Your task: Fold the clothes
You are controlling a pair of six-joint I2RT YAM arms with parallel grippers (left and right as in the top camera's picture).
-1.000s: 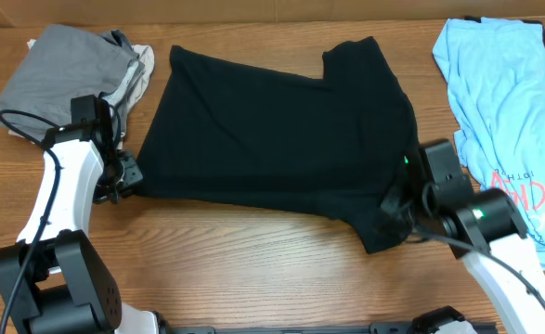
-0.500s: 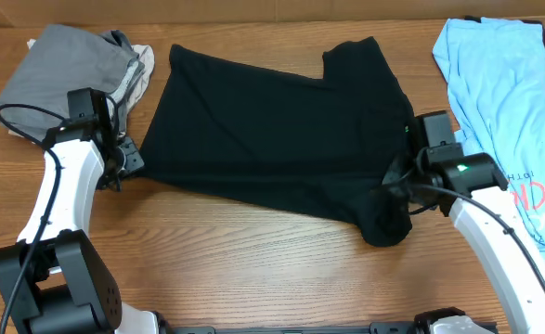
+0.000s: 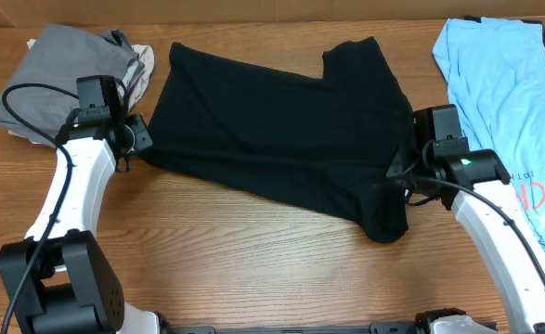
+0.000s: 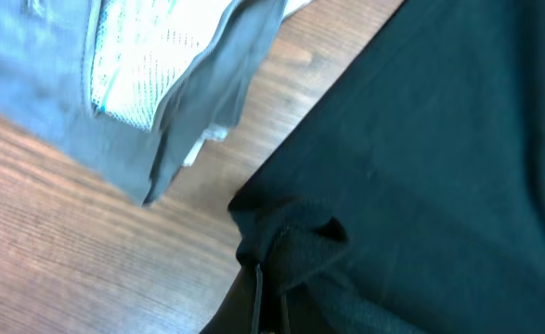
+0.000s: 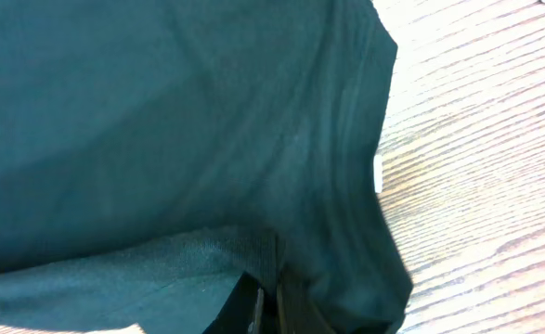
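Pinching the bunched left edge of the black shirt (image 3: pixel 281 130) with the left gripper (image 4: pixel 265 283), pressed together on the fabric. Clamping its lower right corner likewise with the right gripper (image 5: pixel 267 297). Lying spread across the middle of the worktop (image 3: pixel 253 269), slightly rumpled, between a grey garment (image 3: pixel 63 74) and a light blue shirt (image 3: pixel 495 83).

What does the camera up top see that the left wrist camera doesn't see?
Only the overhead view shows the light blue shirt, the right arm and the whole shape of the black shirt. Only the left wrist view shows, close up, white mesh fabric tucked inside the gray clothes, and the black shirt's corner bunched up. Both views show the black shirt, the gray clothes and the wooden table.
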